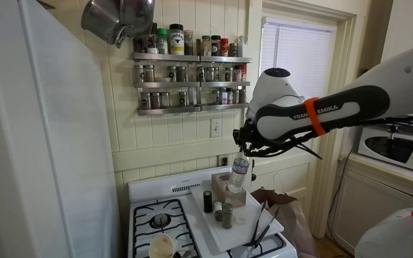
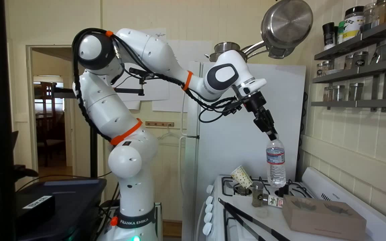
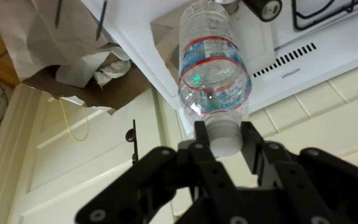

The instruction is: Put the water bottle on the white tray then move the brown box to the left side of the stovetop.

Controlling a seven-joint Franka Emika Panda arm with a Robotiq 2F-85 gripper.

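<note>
Holding water bottle [image 3: 211,68] by pale cap [image 3: 225,141]: gripper [image 3: 223,135], jaws pinched from either side. Bottle hangs raised above white tray [image 1: 238,235]. Brown box [image 2: 325,219] rests on white tray; stovetop [image 1: 201,229] beneath white tray.

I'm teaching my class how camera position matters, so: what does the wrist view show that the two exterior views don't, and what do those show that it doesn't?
Only the wrist view: crumpled white scraps inside the paper bag, and readable HOTPOINT lettering.
Only the exterior views: the wall shelves, hanging cookware, refrigerator and patterned cup.
Shared: the gripper holding the water bottle by its cap, the brown box, and part of the stovetop.
</note>
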